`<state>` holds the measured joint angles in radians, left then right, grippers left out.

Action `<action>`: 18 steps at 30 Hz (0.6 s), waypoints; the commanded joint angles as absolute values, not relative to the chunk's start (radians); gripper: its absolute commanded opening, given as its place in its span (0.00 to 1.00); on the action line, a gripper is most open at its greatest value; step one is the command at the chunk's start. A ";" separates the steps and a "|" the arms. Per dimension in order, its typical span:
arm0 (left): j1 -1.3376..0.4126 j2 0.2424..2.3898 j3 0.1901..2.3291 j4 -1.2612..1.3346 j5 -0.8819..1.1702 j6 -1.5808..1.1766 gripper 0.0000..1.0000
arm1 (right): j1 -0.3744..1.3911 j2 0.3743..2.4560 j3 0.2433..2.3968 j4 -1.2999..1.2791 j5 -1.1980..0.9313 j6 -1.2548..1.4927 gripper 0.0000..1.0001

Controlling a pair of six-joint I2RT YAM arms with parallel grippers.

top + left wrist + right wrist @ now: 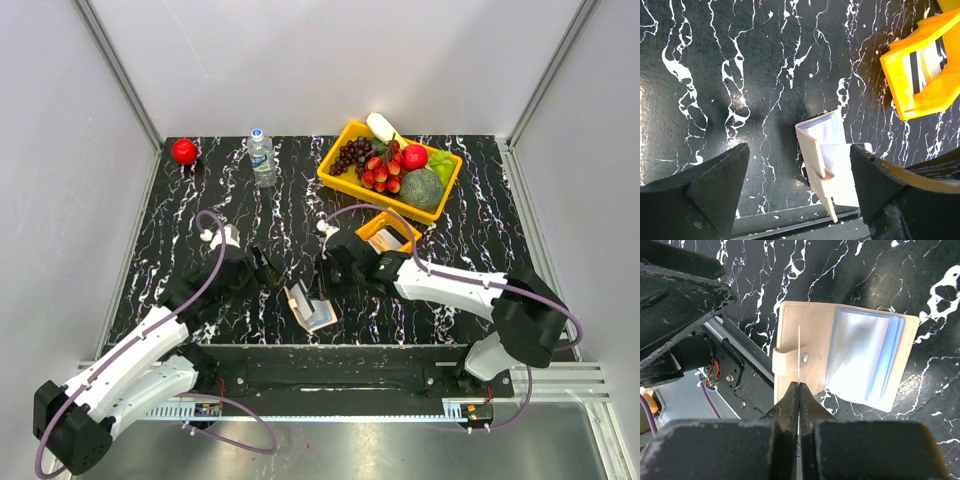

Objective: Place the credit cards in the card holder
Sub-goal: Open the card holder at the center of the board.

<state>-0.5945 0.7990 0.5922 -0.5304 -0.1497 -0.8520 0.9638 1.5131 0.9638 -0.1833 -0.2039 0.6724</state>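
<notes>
One card (799, 347) sits pinched edge-on in the right fingers (790, 400), which are clenched on its lower end. I see it only as a thin pale line over the holder (817, 335). The holder lies open on the surface (890, 270) at the centre of the right wrist frame, with its tan strap (786, 361) at left and bluish sleeves (860, 355) at right. In the top view it sits at lower centre, near the front edge, between the arms. The left fingers (732, 165) are spread wide and grasp nothing; I see the holder low in the gap between them. An orange tray (912, 75) is at the upper right of the left wrist frame.
</notes>
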 commanded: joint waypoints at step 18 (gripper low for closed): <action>-0.594 0.638 0.388 -0.445 0.026 -1.032 0.84 | 0.994 1.644 1.028 -0.137 -0.233 0.698 0.00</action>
<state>-0.5945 0.6430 0.3897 -0.5423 -0.0177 -0.9966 0.9863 1.6402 0.9836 -0.1749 -0.2047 0.6937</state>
